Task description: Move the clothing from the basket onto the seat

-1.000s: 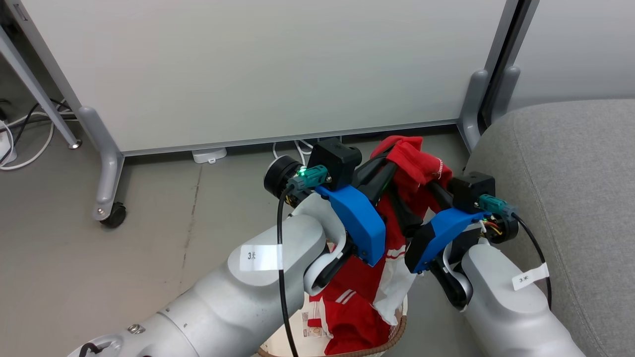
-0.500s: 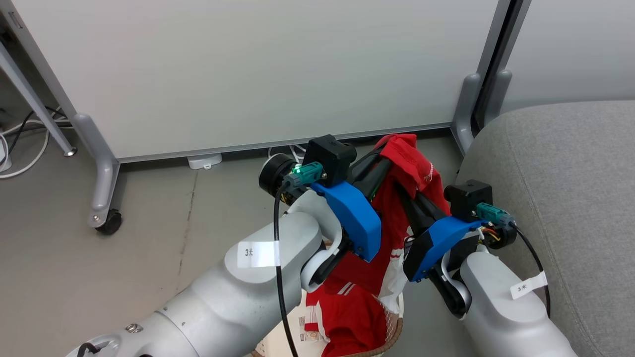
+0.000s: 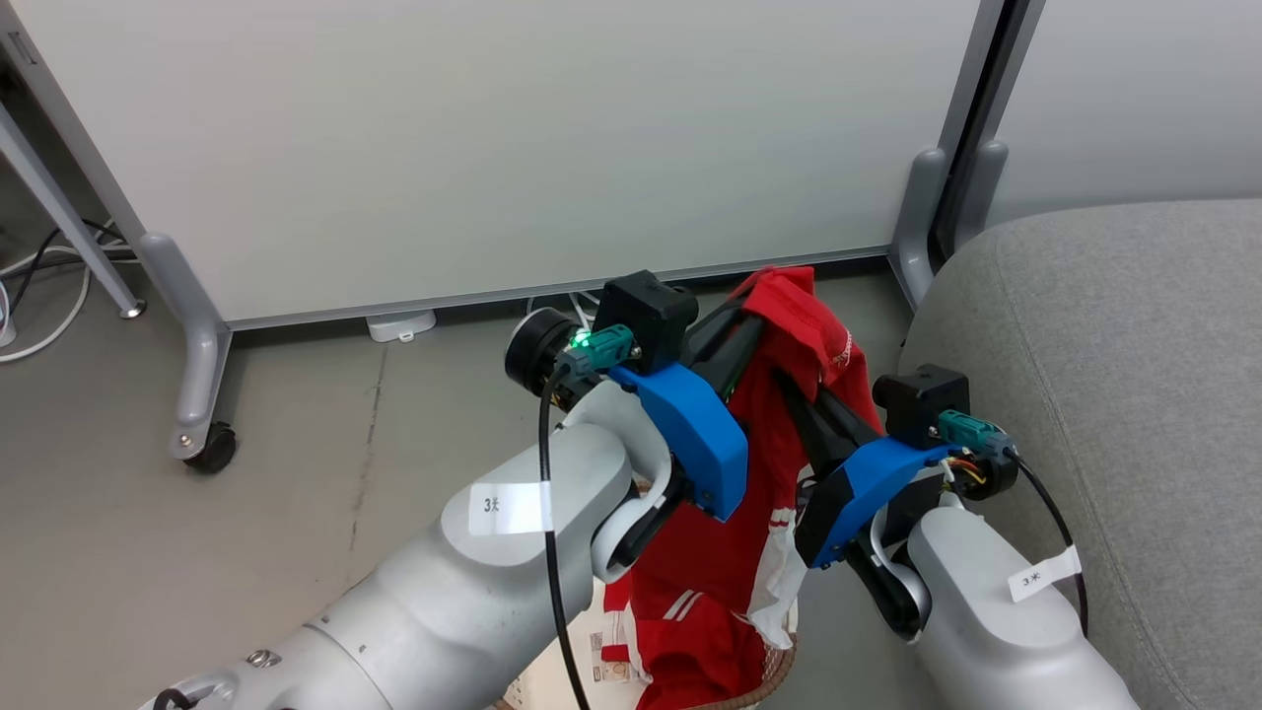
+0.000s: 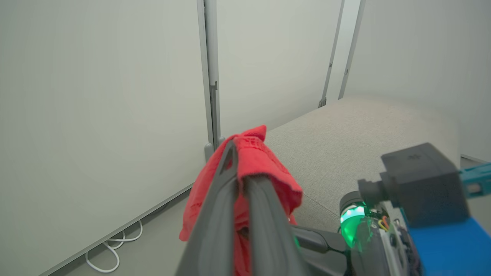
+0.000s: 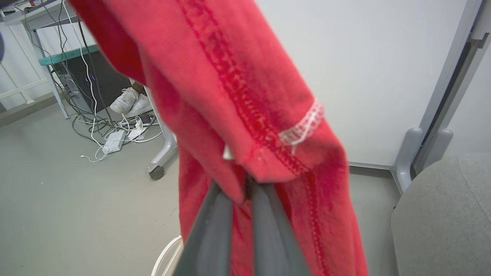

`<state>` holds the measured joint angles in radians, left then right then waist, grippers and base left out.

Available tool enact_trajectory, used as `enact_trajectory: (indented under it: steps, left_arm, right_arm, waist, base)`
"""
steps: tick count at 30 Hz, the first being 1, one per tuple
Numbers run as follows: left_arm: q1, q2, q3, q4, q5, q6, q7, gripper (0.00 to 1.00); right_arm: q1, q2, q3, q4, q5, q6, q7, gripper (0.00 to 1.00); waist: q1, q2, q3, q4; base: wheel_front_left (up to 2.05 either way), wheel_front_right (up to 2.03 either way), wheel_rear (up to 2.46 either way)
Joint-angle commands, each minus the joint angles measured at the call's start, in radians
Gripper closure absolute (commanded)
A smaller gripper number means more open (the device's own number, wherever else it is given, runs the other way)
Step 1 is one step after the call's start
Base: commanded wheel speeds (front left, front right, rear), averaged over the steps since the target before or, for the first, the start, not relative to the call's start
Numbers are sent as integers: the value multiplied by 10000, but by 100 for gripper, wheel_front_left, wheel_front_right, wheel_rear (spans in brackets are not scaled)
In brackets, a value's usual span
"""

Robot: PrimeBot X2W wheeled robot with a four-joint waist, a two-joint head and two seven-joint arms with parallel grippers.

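Note:
A red garment (image 3: 789,325) with white panels and striped trim hangs from both grippers above the basket. My left gripper (image 3: 751,320) is shut on its top fold, and the left wrist view shows the cloth (image 4: 253,161) draped over the closed fingers. My right gripper (image 3: 794,385) is shut on the same garment just below; the right wrist view shows the red fabric (image 5: 230,96) pinched between its fingers. The garment's lower end trails into the basket (image 3: 774,675), of which a stretch of brown rim and a barcode sticker show. The grey seat (image 3: 1134,345) lies close on the right.
A white partition panel (image 3: 493,148) on castor feet (image 3: 212,449) stands right behind the grippers. Cables (image 3: 39,296) lie at the far left. The right wrist view shows a power strip (image 5: 113,142) and white shoes (image 5: 130,101) on the grey floor.
The head camera has shifted slightly. My left gripper still holds the garment and my right gripper has now closed on it too, while it hangs about as before.

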<state>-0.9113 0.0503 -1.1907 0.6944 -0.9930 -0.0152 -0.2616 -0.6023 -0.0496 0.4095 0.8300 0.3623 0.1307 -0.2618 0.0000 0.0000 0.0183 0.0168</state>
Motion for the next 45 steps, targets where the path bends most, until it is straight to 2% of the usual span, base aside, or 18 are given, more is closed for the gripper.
enact_trajectory:
  steps: [1, 2, 4, 5, 9, 19, 28, 33, 41, 45]
  left_arm:
    - [137, 2, 33, 57, -20, -1, -51, 100]
    - [135, 2, 31, 75, -16, 2, -51, 85]
    - [151, 0, 126, 89, 150, 54, -52, 6]
    - [227, 2, 195, 105, 224, 50, -51, 0]
    - [683, 88, 773, 89, 738, 31, -51, 0]
    - [2895, 874, 3021, -1042, 2567, -80, -51, 0]
    - [5038, 1426, 4990, -2340, 4270, -716, -50, 0]
    - [6131, 1445, 6035, -2975, 4998, -928, -51, 0]
    - [7487, 1150, 7703, -3750, 5906, -1087, -50, 0]
    - [7850, 1009, 8176, -3927, 6254, -1136, -50, 0]
  right_arm:
    - [134, -15, 17, -55, 65, 1, -45, 100]
    - [140, -15, 27, -68, 82, 1, -45, 100]
    - [153, -15, 37, -122, 91, 1, -46, 100]
    - [162, -15, 39, -146, 86, 1, -46, 100]
    - [228, -15, 13, -382, -58, 1, -46, 100]
    - [562, -15, -184, -1224, -534, 1, -47, 100]
    - [781, -15, -257, -1784, -770, 1, -48, 100]
    - [954, -15, -355, -1998, -999, 1, -48, 100]
    - [1231, -15, -347, -2128, -1145, 1, -48, 100]
    - [1348, -15, -377, -2139, -1160, 1, -48, 100]
  waist:
    - [0, 0, -3, -8]
    - [0, 0, -3, -13]
    - [0, 0, 9, -31]
    - [0, 0, 18, -43]
    - [0, 0, 67, -91]
    - [0, 0, 258, -335]
    - [0, 0, 223, -571]
    - [0, 0, 172, -619]
    - [0, 0, 104, -681]
    - [0, 0, 70, -694]
  base:
    - [0, 0, 0]
    - [0, 0, 0]
    - [0, 0, 0]
    - [0, 0, 0]
    - [0, 0, 0]
    - [0, 0, 0]
    - [0, 0, 0]
    - [0, 0, 0]
    - [0, 0, 0]
    - [0, 0, 0]
